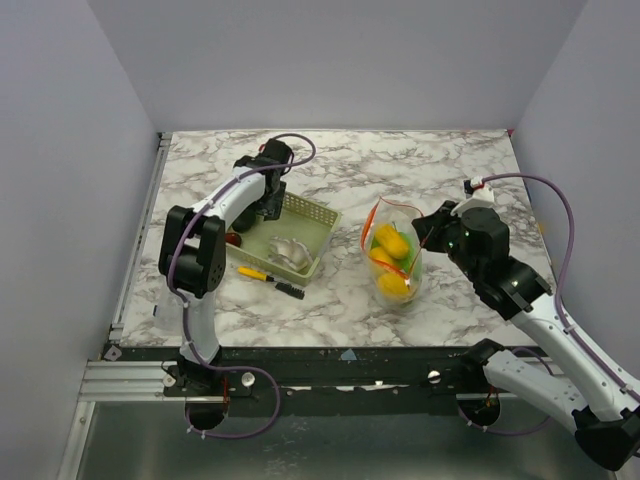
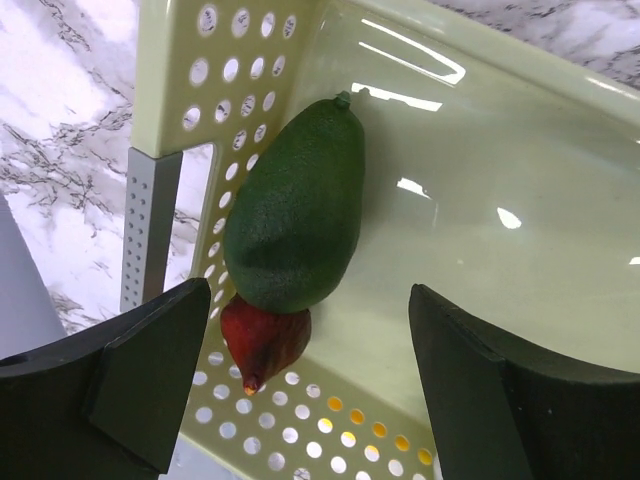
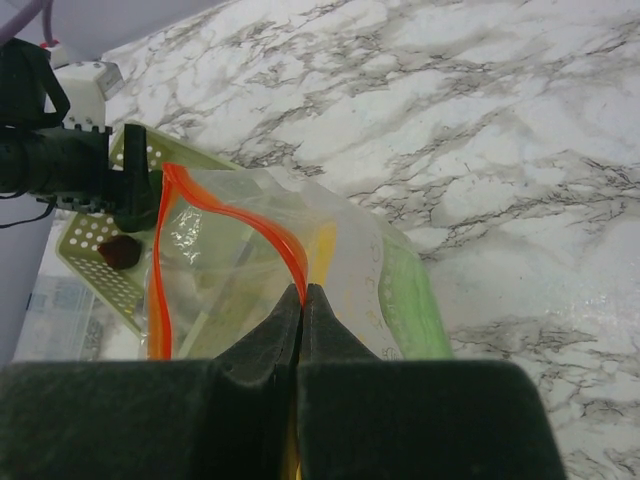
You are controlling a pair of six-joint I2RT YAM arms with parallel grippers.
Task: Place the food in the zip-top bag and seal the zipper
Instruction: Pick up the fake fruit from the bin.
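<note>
From above, the zip-top bag (image 1: 393, 262) stands on the table (image 1: 450, 170) beside the basket (image 1: 312, 226), yellow food (image 1: 392, 243) inside. Left wrist: the left gripper (image 2: 310, 390) gapes empty over a dark green piece (image 2: 295, 215) in the basket. Right wrist: the right gripper (image 3: 303, 296) pinches the zipper (image 3: 156, 280), fully closed.

a white counter (image 1: 450, 170) veined with grey marble carried three things. a pale green slotted plastic basket (image 1: 318, 232) sat left of centre, a thin yellow-and-black brush (image 1: 262, 276) lay just beside its near wall, and a clear soft plastic zip-top bag (image 1: 385, 215) with an orange-red rim stood right of the basket.
</note>
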